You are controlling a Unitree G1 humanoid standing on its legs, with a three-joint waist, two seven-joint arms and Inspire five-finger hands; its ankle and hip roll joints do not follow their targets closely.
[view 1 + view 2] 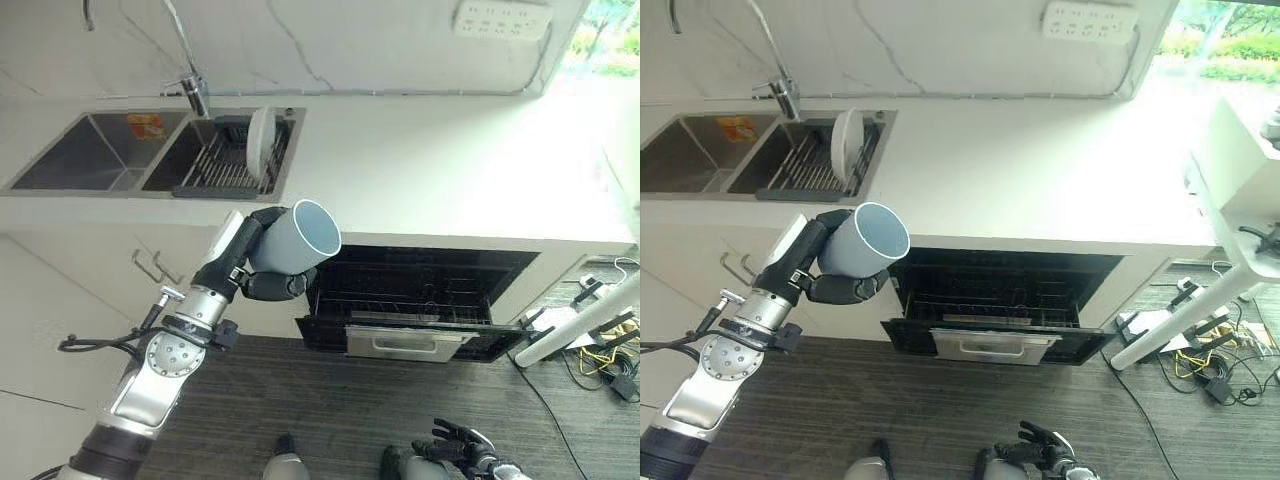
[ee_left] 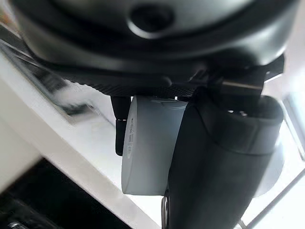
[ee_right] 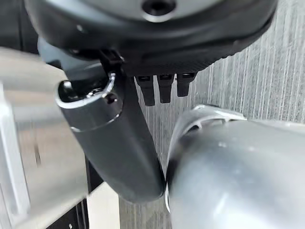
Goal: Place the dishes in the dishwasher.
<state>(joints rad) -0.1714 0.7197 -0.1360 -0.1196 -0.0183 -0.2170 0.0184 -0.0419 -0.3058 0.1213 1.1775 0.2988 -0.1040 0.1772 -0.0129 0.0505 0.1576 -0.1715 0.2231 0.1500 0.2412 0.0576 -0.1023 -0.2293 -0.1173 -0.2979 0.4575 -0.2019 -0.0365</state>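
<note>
Left hand [image 1: 262, 262] is curled round a pale blue cup [image 1: 297, 238], thumb under it, holding it in the air with the open mouth tipped up and to the right. The cup hangs in front of the counter edge [image 1: 450, 225], just left of the open dishwasher [image 1: 420, 300]. Its dark rack [image 1: 400, 297] is still inside; whether anything is loaded in it is hard to tell. A white plate [image 1: 260, 142] stands on edge in the drying rack [image 1: 225, 160] in the sink [image 1: 100, 155], far left. Right hand [image 1: 455, 445] hangs low near the floor, fingers loosely spread, holding nothing. Judgement: the cup is picked up but not yet racked; the plate is untouched, so most of the job is left.
</note>
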